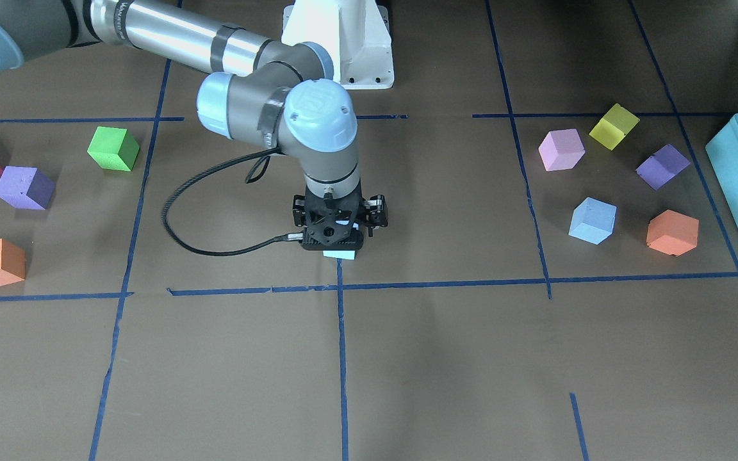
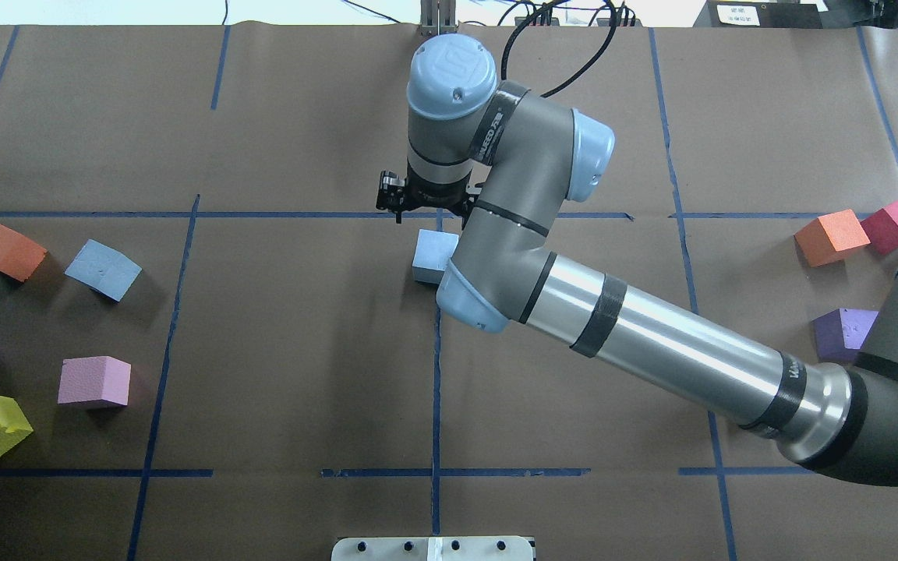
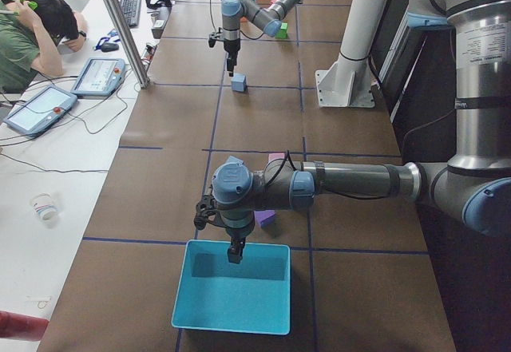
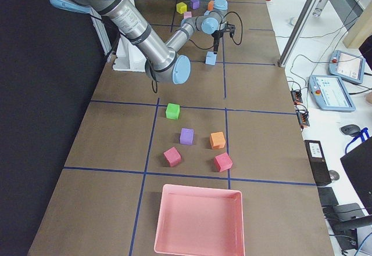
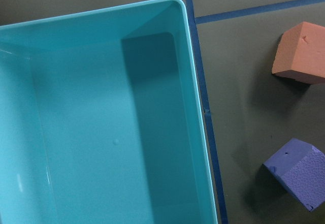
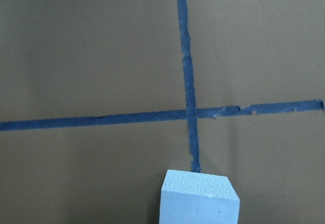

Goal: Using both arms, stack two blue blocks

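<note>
Black and pointing straight down, the right hand [image 3: 229, 66] hangs above the pale cyan block [image 6: 199, 197]. Both side views show a gap between the two. The wrist hides the fingertips from the upper cameras, so I cannot tell how far open the hand is; it appears to hold nothing.

The block rests on the table [image 1: 446, 358] at the bottom centre of the right wrist view, just below the tape cross [image 6: 190, 113] and roughly square to the tape lines.

Its matte, pebbled skin suggests foam. I judge it to be very light, a little soft, and grippy rather than slick. It should best be taken by two opposite flat side faces, at mid-height or a little higher, leaving the underside free for setting down. The squeeze should be mild, since foam may dent or spring out crooked.

The sky-blue block [image 1: 593, 221] lies well apart, at the right of the front-facing frame. It is turned corner-on between an orange cube [image 1: 672, 232] and a pink cube [image 1: 662, 166], so a wrist would likely need to rotate to meet its faces squarely.

The left hand [image 3: 235, 253] hangs over the teal box [image 5: 197, 97] at the bottom of the left-side frame. Whether it is open or closed I cannot tell.
</note>
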### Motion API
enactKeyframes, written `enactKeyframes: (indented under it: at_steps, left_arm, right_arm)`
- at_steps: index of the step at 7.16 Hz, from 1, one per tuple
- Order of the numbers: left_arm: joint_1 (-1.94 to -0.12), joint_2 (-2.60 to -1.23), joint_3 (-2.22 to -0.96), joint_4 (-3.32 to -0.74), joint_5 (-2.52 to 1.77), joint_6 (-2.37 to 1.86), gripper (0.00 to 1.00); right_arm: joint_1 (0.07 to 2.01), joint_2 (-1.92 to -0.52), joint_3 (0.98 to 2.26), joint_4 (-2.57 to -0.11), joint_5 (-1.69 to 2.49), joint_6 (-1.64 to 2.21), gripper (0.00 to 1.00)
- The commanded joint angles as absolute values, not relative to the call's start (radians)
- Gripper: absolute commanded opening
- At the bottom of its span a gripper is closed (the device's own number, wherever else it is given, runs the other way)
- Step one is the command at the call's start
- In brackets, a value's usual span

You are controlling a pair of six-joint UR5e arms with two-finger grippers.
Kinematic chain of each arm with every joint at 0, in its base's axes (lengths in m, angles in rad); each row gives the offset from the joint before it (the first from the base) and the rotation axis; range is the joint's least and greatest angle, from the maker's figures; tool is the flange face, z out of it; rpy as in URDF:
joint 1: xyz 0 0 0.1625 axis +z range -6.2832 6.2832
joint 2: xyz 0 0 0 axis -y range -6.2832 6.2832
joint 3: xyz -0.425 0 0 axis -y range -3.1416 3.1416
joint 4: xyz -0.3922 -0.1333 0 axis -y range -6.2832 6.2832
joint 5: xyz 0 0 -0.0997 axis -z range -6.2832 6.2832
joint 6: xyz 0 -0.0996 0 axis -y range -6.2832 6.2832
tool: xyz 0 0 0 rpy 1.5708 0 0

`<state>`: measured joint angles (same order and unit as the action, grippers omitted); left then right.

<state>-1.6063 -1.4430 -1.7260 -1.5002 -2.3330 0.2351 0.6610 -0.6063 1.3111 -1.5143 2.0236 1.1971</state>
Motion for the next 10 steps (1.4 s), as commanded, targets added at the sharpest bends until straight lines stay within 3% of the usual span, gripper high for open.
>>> enactKeyframes:
  at_steps: [1,2,4,7,10]
  left_arm:
    - [-1.606,-1.447,-1.74,-1.5,-2.327,0.235,1.0]
    - [-1.606,-1.46,-1.74,-1.499,-2.33,0.226,1.0]
    - [-1.606,-1.5,-1.738,-1.503,-2.338,0.229,1.0]
    - [-1.589,-1.534,-1.717,-1.635,-2.338,0.224,1.0]
    - [-1.539,-1.565,-1.736,-1.649,-2.428,-0.016,1.0]
  right_arm:
    - [0.767,-0.676,1.439,-1.683,2.101,1.003,1.0]
    - [0.831,-0.825,1.607,-1.766,2.103,0.824,1.0]
    - [1.019,-1.042,1.76,-1.871,2.126,0.401,1.0]
    - [1.319,-1.425,1.833,-1.853,2.316,-0.195,1.0]
    - [1.565,-1.693,1.904,-1.853,2.318,-0.462,1.0]
